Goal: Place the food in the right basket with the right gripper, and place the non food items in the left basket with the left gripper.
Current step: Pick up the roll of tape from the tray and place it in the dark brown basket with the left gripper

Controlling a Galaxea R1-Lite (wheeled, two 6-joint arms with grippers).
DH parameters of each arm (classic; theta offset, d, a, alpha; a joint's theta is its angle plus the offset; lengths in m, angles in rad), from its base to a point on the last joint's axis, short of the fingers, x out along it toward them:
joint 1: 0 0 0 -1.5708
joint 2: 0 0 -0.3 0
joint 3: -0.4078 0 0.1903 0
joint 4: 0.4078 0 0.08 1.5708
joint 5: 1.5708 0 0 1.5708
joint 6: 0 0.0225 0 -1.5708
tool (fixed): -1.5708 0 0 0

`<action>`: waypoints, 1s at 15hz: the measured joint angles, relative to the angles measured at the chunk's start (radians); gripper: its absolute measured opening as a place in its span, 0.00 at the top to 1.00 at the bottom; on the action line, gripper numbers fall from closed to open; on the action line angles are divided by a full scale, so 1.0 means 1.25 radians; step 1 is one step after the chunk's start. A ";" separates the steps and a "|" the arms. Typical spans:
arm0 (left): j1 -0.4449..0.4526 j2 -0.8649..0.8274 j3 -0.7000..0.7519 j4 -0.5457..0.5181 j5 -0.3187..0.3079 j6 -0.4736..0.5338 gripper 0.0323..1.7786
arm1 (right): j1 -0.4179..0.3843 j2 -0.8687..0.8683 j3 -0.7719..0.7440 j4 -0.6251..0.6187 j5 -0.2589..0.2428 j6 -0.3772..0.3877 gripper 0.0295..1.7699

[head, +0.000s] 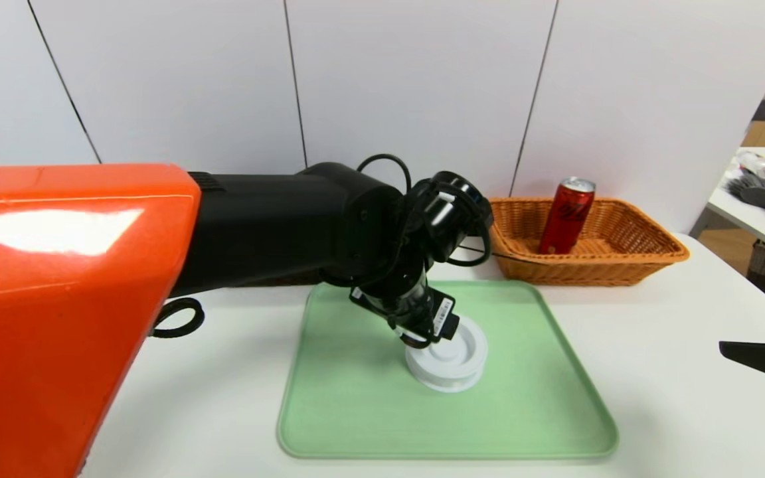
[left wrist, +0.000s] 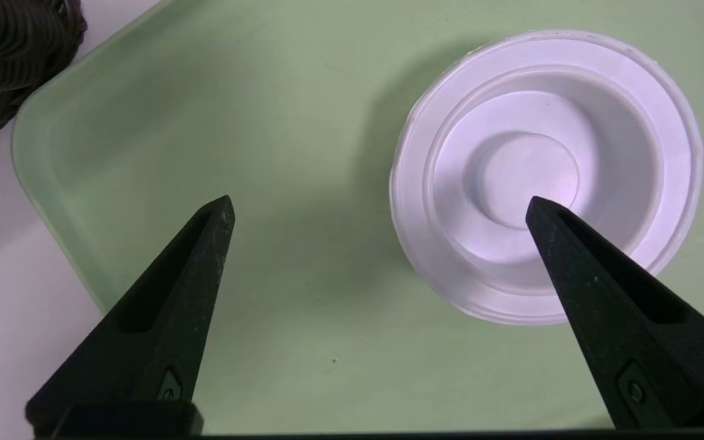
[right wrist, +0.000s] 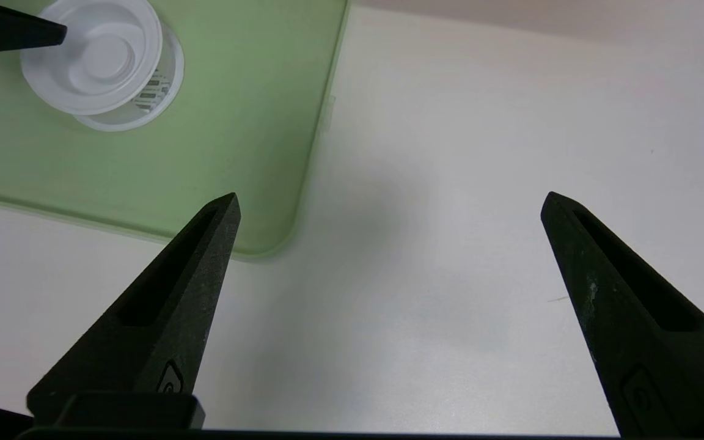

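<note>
Lying beneath one jaw — white disc [left wrist: 526, 171]

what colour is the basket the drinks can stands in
The basket is orange-tan woven wicker, seen best in the head view.

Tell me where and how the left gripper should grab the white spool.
Best grip the white spool by its round outer rim, from above: it lies flat on the green tray, its sides exposed. The open left gripper should centre over one part of the rim first, one finger inside it and one outside.
</note>
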 joint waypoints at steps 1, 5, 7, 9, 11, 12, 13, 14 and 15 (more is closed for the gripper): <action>0.000 0.008 -0.002 0.001 -0.001 0.000 0.05 | 0.000 0.000 0.000 0.000 0.001 0.000 0.04; 0.002 0.028 -0.005 0.000 -0.001 -0.009 0.05 | 0.000 -0.003 0.001 0.000 0.003 0.000 0.04; 0.004 0.032 -0.005 0.001 -0.001 -0.020 0.05 | 0.001 -0.004 0.003 0.000 0.003 0.000 0.04; 0.005 0.032 -0.005 -0.003 -0.003 -0.039 0.05 | 0.001 -0.005 0.007 0.000 0.003 0.000 0.04; 0.006 0.030 -0.005 0.000 -0.006 -0.058 0.05 | 0.002 -0.005 0.011 -0.001 0.003 0.000 0.04; 0.011 0.029 -0.005 0.003 -0.006 -0.060 0.05 | 0.003 -0.005 0.012 -0.002 0.003 0.000 0.04; 0.016 0.028 -0.004 0.011 -0.005 -0.060 0.05 | 0.005 -0.005 0.012 -0.002 0.003 0.000 0.04; 0.021 0.028 -0.004 0.018 -0.003 -0.059 0.05 | 0.006 -0.005 0.013 -0.001 0.003 0.000 0.04; 0.026 0.027 -0.004 0.022 -0.001 -0.059 0.05 | 0.007 -0.005 0.014 -0.001 0.003 0.000 0.04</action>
